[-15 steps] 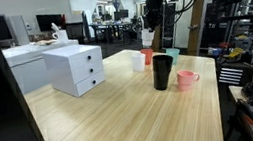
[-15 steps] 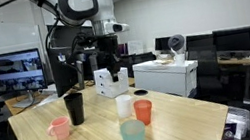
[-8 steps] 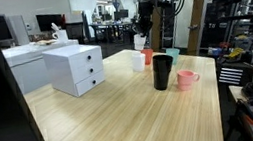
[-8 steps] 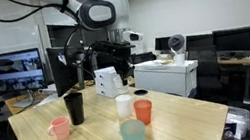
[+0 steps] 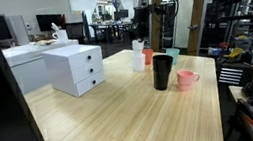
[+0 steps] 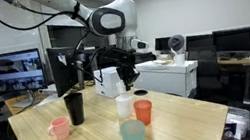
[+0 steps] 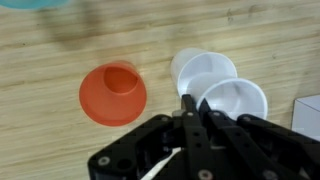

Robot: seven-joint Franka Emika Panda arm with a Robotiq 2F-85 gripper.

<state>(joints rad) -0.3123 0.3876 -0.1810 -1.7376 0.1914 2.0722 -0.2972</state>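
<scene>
Both fingers of the gripper are pressed together and hold a second white cup by its rim. It hangs just above the white cup, which stands upright on the table with its axis vertical. The orange cup stands just beside the white cup, not touching it. The black mug is well apart, leaving room between.
</scene>
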